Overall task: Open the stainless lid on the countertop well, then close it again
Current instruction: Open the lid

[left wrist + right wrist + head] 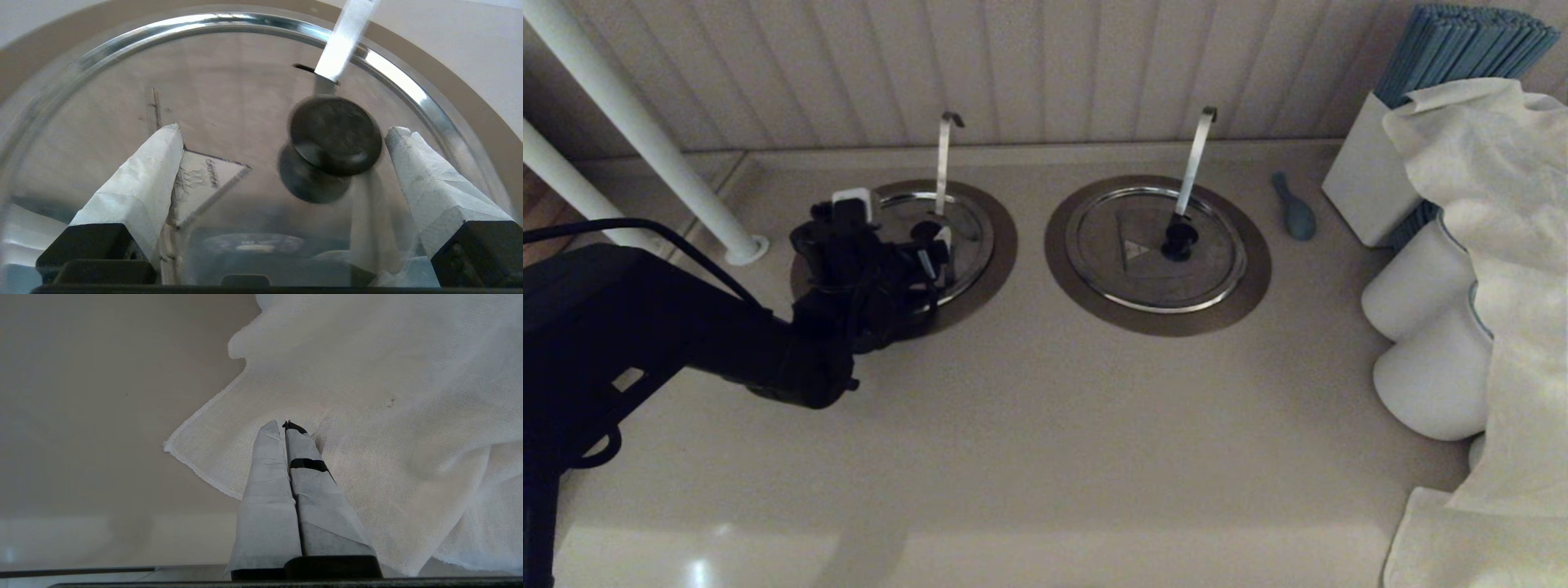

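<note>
Left jaws: were set wide on the left gripper point(282, 143), taped fingers point(139, 183) apart, nothing held; the knob point(335, 134) was seen between them, nearer one finger, not yet touched.
Lid position: the lid point(968, 224) was found flat in the left well point(1001, 245), apparently shut, left of the twin lid point(1156, 253).
Handling, judged: steel, stiff and probably fairly heavy; the flat face was judged slippery, with no purchase at the seated rim.
Hold point: the knob was taken as the only sound grip, its waist suited to a pinch under the cap.
Obstruction: the handle point(943, 159) was seen upright through a slot just behind the knob; fouling on lift was thought possible.
Edges: the collar lay flush with the counter point(1029, 425).
Room: open counter was noted in front; the wall stood close behind, the post to the left.
Right jaws: the right gripper point(286, 428) was seen pressed together, empty, parked over a cloth point(388, 416).
</note>
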Robot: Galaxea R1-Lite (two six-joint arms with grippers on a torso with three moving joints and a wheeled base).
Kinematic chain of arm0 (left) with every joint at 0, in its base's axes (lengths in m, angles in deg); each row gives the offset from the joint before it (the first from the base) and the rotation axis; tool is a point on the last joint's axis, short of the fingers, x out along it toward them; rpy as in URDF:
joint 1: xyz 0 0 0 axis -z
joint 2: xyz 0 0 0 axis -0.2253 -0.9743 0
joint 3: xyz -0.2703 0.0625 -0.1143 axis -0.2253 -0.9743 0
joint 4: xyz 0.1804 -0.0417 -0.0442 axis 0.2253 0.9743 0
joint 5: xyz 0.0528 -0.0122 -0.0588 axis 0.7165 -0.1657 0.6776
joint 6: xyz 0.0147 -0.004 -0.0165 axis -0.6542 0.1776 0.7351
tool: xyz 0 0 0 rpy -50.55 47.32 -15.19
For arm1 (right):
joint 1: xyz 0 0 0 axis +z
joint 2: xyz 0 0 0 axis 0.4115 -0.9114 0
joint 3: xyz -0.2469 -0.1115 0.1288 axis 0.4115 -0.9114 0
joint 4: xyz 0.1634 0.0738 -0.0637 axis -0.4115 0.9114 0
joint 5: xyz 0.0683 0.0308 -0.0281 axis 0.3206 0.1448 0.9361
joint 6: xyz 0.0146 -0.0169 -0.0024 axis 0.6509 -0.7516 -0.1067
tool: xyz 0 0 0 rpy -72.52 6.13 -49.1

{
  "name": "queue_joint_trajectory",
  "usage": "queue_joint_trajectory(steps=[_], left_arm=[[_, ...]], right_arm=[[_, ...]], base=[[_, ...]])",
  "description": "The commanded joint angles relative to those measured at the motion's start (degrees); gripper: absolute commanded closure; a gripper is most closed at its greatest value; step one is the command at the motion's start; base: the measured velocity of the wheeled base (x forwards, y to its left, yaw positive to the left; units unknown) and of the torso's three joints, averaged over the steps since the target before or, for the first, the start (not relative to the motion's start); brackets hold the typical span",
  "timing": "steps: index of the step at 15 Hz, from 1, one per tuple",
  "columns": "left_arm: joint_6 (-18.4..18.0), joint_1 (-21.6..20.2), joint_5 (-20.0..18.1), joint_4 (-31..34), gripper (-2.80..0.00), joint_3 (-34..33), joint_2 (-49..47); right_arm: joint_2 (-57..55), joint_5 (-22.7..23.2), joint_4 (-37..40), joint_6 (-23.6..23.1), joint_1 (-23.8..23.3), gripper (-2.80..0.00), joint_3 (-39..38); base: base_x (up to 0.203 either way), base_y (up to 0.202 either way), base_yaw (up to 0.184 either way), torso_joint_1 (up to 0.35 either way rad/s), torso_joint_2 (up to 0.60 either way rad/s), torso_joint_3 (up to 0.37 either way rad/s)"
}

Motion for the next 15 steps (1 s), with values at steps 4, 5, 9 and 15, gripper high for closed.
queue_joint_trajectory(steps=[4, 5, 9, 15], left_arm=[[0.1, -0.5, 0.3, -0.6, -2.80, 0.0, 0.9], [0.1, -0.5, 0.3, -0.6, -2.80, 0.0, 1.1], [0.1, -1.4, 0.2, -0.6, -2.80, 0.1, 2.0], [0.2, -2.8, -0.1, -0.5, -2.80, 0.1, 3.3]], right_arm=[[-0.1, 0.0, 0.0, 0.0, 0.0, 0.00, 0.0], [-0.1, 0.0, 0.0, 0.0, 0.0, 0.00, 0.0], [-0.1, 0.0, 0.0, 0.0, 0.0, 0.00, 0.0], [-0.1, 0.0, 0.0, 0.0, 0.0, 0.00, 0.0]], base=[[0.000, 0.000, 0.000, 0.000, 0.00, 0.000], [0.000, 0.000, 0.000, 0.000, 0.00, 0.000], [0.000, 0.000, 0.000, 0.000, 0.00, 0.000], [0.000, 0.000, 0.000, 0.000, 0.00, 0.000]])
